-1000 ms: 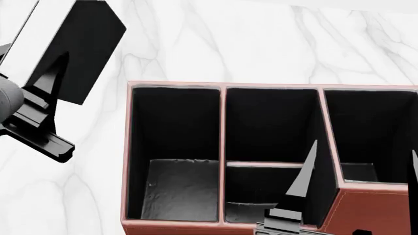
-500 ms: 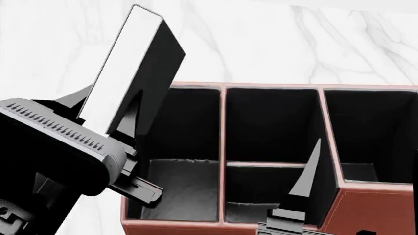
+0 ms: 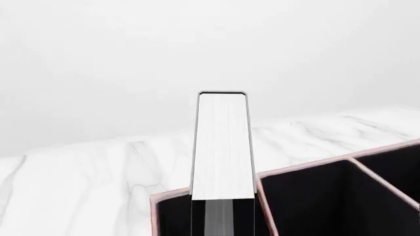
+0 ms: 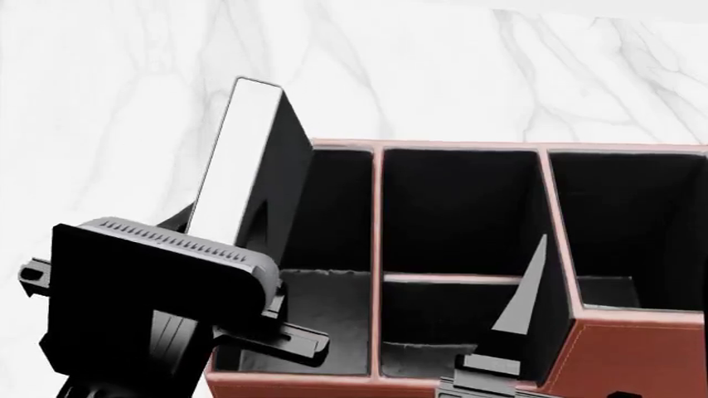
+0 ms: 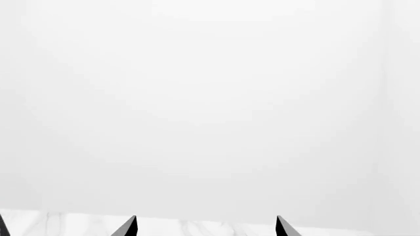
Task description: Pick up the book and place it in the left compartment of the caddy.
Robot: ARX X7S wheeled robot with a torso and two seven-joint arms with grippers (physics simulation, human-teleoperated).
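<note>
My left gripper (image 4: 225, 228) is shut on the book (image 4: 235, 153), a thin black hardcover whose white page edges face the head camera. The book stands nearly upright, leaning a little, over the far-left part of the caddy (image 4: 465, 146), above the left compartment (image 4: 321, 315). In the left wrist view the book (image 3: 223, 147) rises from the left gripper (image 3: 222, 222) with the left compartment (image 3: 172, 219) dark beneath it. My right gripper (image 5: 206, 227) is open and holds nothing. One of its fingers (image 4: 518, 303) shows low in front of the middle section.
The reddish-brown caddy rests on a white marble tabletop (image 4: 133, 91). A middle section split in two (image 4: 459, 207) and a taller-walled end section (image 4: 631, 215) lie to the right of the left compartment. My left arm's black housing (image 4: 155, 290) hides part of the caddy's left wall.
My left arm has carried the book right and down, from beside the caddy to over its left compartment, and the book now stands more upright. The right gripper has stayed in place.
</note>
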